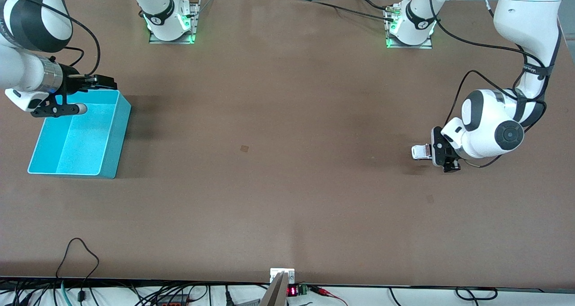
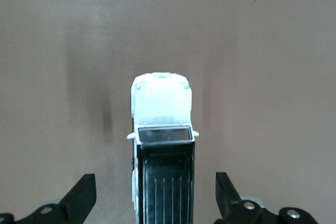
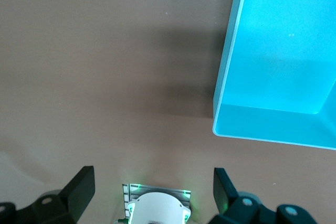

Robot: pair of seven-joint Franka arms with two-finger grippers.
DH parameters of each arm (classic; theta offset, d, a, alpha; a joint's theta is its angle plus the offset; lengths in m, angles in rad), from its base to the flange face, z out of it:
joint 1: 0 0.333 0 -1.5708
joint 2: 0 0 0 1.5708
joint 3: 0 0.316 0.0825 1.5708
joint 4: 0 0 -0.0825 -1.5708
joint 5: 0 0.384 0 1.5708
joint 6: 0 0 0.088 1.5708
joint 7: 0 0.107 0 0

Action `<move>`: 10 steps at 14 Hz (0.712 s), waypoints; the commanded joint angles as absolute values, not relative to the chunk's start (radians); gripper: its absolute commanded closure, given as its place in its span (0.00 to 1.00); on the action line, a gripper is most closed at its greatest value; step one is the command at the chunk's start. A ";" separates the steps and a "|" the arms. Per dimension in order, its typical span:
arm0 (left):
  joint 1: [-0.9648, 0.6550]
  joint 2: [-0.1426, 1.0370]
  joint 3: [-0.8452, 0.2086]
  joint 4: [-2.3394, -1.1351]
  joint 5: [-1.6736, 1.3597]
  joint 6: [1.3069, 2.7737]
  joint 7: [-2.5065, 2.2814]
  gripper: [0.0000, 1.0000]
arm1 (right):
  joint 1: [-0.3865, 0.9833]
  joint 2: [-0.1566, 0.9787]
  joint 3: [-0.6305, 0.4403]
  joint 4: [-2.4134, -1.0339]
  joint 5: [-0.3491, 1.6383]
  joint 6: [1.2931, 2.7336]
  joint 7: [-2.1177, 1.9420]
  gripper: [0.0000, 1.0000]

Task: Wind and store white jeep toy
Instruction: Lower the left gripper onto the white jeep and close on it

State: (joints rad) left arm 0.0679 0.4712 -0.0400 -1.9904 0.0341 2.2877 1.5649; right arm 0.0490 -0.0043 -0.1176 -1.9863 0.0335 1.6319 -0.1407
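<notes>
White jeep toy [image 1: 418, 152]: it is set on the brown table [image 1: 278, 171] toward the left arm's end, at about 3 o'clock from the table's middle in the front view, well apart from the turquoise bin [image 1: 112, 153].
Jeep's axis: in the front view its long axis is seen running along the table's length; the white bonnet points at 9 o'clock there, toward the right arm's end, and the black roof panel end is hidden under the gripper.
Front view only: both arms, both bases and the bin are shown together; only the jeep's white nose is seen past the wrist.
Left wrist view only: the jeep [image 2: 161, 145] is seen from above, with bonnet, windscreen and ribbed black roof; a fingertip [image 2: 81, 195] is seen on each side, clear of the body.
Right wrist view only: one corner of the bin [image 3: 223, 114] and its bare turquoise floor are seen, along with the right arm's base.
Left gripper [image 1: 442, 155]: spread wide and released; it is held above the jeep's rear, nothing being grasped.
Right gripper [image 1: 92, 83]: spread wide and holding nothing; it is held over the bin's rim farthest from the front camera.
</notes>
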 commanded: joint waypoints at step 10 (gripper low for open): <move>0.106 0.433 -0.051 -2.080 0.032 2.353 1.646 0.00 | 0.064 -0.034 -0.112 -2.011 0.026 1.637 -0.121 0.00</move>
